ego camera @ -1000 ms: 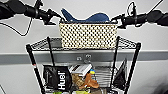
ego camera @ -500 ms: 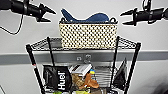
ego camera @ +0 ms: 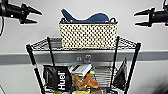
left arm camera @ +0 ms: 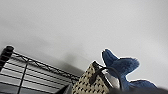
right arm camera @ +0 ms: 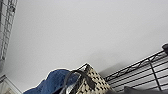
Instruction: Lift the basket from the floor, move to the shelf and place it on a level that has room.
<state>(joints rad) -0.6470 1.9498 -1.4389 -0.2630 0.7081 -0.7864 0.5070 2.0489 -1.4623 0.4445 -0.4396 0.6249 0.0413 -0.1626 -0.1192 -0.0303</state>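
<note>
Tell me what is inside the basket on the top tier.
A blue plush item sticks up above the basket's dark rim, one end rising to a point. The woven walls hide whatever lies lower inside, so I cannot tell whether anything else is in there.

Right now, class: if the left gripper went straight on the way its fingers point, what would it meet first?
Probably the blue plush thing sticking out of the basket on the shelf's top level. The left gripper, open, points sideways toward it. Depth is unclear, so it might pass in front instead.
</note>
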